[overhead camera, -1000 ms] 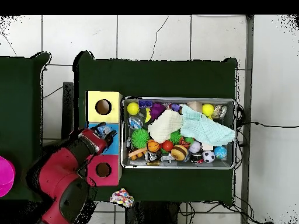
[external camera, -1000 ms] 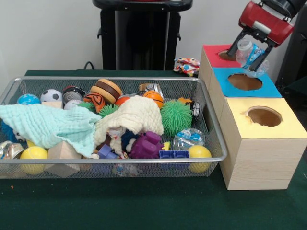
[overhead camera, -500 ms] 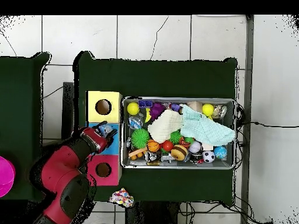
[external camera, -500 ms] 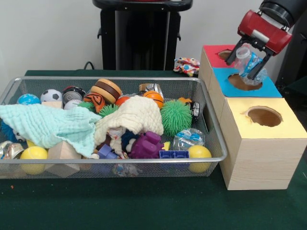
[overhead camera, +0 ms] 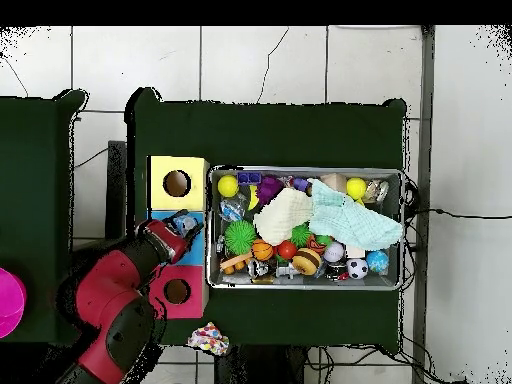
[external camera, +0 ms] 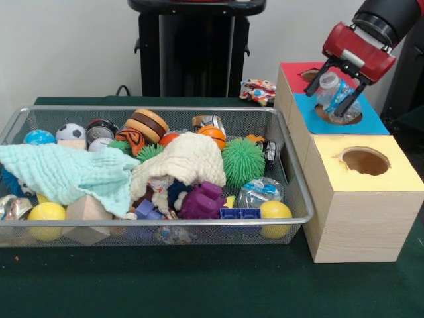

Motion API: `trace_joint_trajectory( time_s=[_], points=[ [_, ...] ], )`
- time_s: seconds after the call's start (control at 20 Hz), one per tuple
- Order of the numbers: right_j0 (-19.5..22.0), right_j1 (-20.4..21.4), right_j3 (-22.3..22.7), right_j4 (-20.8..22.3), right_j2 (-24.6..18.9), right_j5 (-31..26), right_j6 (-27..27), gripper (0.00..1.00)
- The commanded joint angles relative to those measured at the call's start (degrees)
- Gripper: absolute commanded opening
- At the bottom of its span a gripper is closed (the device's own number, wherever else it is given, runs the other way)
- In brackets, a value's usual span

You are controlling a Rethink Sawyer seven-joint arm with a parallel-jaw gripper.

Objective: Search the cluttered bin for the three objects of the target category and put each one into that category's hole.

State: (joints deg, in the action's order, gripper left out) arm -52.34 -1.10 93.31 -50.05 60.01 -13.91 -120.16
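Observation:
My gripper (external camera: pixel 336 93) hangs over the blue box's hole (external camera: pixel 338 114), shut on a crumpled clear plastic bottle (external camera: pixel 332 91) with a blue label. In the overhead view the gripper (overhead camera: pixel 183 224) sits above the blue box (overhead camera: pixel 190 250), between the yellow box (overhead camera: pixel 177 184) and the red box (overhead camera: pixel 177 291). The wire bin (external camera: pixel 292 173) holds mixed toys; another crumpled clear bottle (external camera: pixel 255 192) lies near its front right corner.
A teal cloth (external camera: pixel 63 173) and a cream cloth (external camera: pixel 189 159) cover much of the bin's contents. Yellow balls (external camera: pixel 275 212), a green spiky ball (external camera: pixel 242 161) and a purple toy (external camera: pixel 201 201) lie around them. A colourful wrapper (external camera: pixel 258 91) lies on the table behind the bin.
The gripper has come down a little with the bottle, and now holds it above the blue hole.

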Motion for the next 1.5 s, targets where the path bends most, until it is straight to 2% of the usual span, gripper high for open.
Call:
trace_joint_trajectory(
  time_s=[0.05, 0.3, 0.65, 1.0, 1.5],
  points=[
    [-1.24, -6.83, -2.98, -4.11, 0.16, -1.82, -22.02, 1.0],
    [-2.78, -10.3, -3.69, -5.08, 3.67, -5.91, -24.47, 1.0],
    [-4.16, -14.14, -4.73, -5.57, 6.22, -8.81, -28.25, 1.0],
    [-4.91, -16.63, -6.42, -4.77, 6.9, -11.02, -33.47, 1.0],
    [-4.56, -19.53, -9.01, -3.04, 7.57, -13.31, -37.13, 1.0]
  ],
)
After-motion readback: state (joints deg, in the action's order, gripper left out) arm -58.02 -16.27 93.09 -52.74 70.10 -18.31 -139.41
